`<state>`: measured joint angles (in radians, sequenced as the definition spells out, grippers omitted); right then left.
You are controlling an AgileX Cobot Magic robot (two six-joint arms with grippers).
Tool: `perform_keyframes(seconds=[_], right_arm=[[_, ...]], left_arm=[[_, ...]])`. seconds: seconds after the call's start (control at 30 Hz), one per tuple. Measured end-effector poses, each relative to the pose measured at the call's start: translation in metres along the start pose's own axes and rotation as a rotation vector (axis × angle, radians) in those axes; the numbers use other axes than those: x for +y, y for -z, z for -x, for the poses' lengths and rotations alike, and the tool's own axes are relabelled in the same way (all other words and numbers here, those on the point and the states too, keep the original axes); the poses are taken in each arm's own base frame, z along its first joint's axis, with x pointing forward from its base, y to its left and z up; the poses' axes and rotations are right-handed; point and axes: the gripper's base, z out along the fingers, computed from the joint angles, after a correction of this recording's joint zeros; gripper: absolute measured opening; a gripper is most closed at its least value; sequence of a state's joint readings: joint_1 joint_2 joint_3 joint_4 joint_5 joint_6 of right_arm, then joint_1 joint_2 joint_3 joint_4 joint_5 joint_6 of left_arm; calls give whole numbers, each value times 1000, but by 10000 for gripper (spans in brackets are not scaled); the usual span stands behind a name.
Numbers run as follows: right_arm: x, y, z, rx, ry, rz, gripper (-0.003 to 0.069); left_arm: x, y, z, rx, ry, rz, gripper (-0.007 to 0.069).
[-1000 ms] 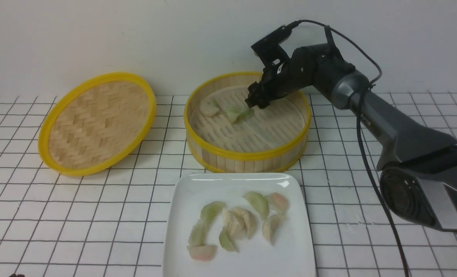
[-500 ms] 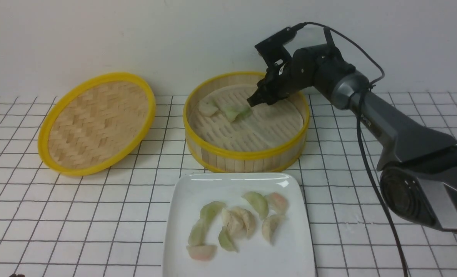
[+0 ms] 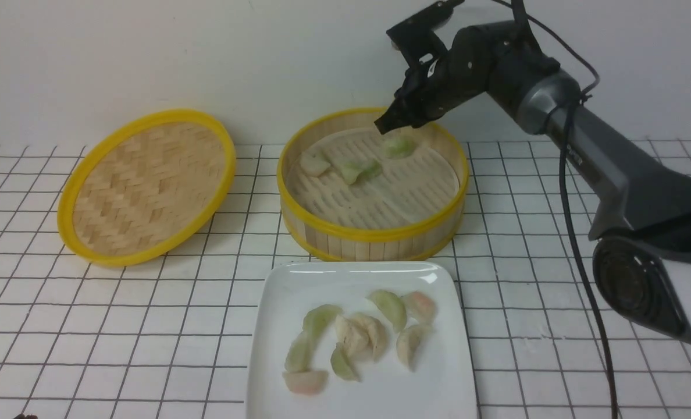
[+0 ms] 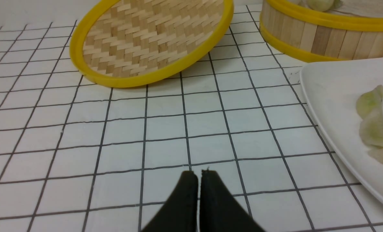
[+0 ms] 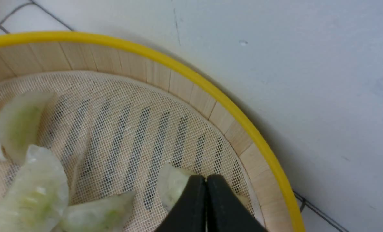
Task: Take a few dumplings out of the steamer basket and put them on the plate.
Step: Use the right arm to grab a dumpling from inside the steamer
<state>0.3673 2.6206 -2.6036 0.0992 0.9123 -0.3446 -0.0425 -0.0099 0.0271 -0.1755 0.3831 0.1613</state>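
Right pincer (image 3: 381,125) has risen, jaws together, above a green dumpling (image 3: 398,146).

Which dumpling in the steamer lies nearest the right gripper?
The pale green dumpling alone at the back of the steamer, just under the right gripper; the other dumplings cluster further left.

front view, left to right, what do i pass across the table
woven lid → steamer basket → right arm; the plate lies in front of the basket, sharing its span, so it is left out of the order
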Motion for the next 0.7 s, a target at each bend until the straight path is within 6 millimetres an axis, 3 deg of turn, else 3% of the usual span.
perform_keyframes(seconds=[0.07, 0.17, 0.23, 0.4, 0.53, 0.7], right_arm=[[1, -5, -2, -7, 22, 5, 52], [3, -13, -7, -17, 46, 14, 190], [3, -15, -7, -20, 50, 13, 236], [5, -31, -18, -17, 67, 12, 466], [8, -46, -32, 8, 69, 19, 526], [9, -52, -35, -10, 60, 11, 539]], left_arm=[[0, 0, 0, 0, 0, 0, -6], [0, 0, 0, 0, 0, 0, -6], [0, 0, 0, 0, 0, 0, -6], [0, 0, 0, 0, 0, 0, -6], [0, 0, 0, 0, 0, 0, -6], [0, 0, 0, 0, 0, 0, -6]])
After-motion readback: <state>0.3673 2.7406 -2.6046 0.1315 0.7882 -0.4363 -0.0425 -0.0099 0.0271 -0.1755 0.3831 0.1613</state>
